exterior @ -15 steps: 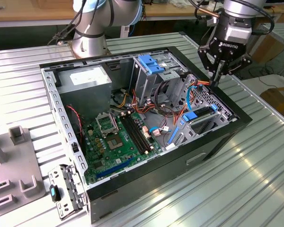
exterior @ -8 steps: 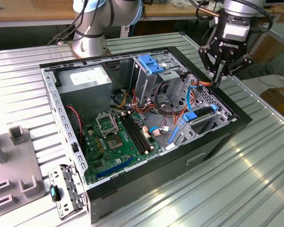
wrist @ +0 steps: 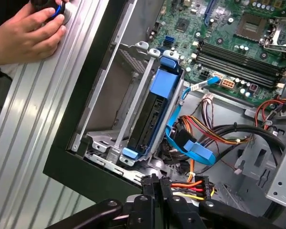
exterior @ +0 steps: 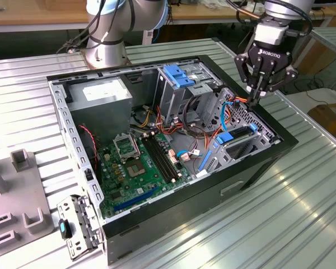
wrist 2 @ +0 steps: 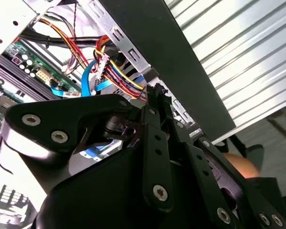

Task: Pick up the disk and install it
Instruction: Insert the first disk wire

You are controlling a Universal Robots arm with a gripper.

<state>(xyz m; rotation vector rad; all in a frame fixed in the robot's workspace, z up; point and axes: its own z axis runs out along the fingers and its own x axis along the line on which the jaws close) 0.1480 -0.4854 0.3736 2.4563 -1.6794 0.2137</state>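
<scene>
gripper: over the case's edge on the exterior view's right, fingers pinched together, holding something thin
disk: on edge in the metal bay by the case wall in the first wrist view, blue carrier round it; looks seated
step: judged install done or near done, gripper just above the bay
cables: blue flat cable loose beside the disk, not clearly plugged
hand: person's hand on the surface outside the case
next calls for: checking the disk is fully seated
</scene>
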